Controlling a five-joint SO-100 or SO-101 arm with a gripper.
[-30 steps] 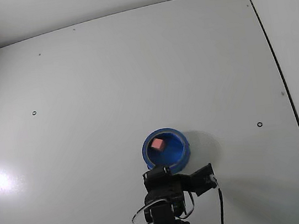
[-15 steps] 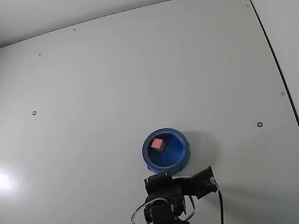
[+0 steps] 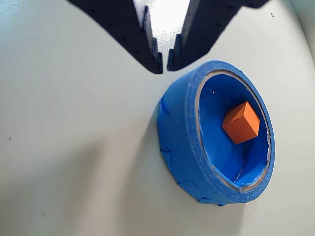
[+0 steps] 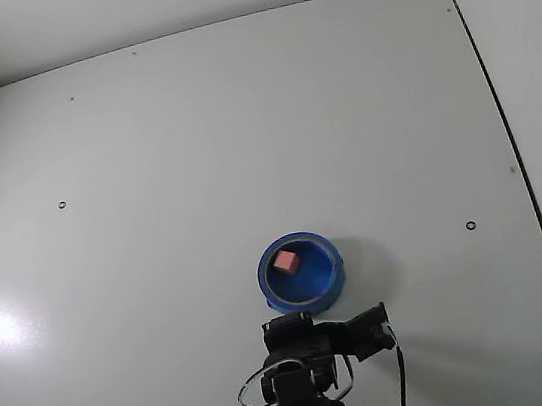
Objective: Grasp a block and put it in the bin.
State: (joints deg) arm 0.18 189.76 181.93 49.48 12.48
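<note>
Pincer point(image 3: 164, 63) at the top of the wrist view, two dark fingers a little apart at the tips, wider apart higher up, nothing between them. Just below the pincer and to its right in that view, the bin point(image 3: 184, 142), round and bright blue with a thick rim, sitting on the white table point(image 3: 74, 162). Inside the bin, the block point(image 3: 240, 122), a small cube, looking orange here, resting on the blue floor of the bin, toward the far side from the pincer tips. Not touching the pincer at all.

In the fixed view, dark arm at the bottom edge, pincer point(image 4: 290, 323) hard to make out there, just below the bin point(image 4: 315, 298). Block point(image 4: 285, 261) looking pink here, lying in the bin's upper left part, away from the pincer. White table point(image 4: 240, 126) all around.
</note>
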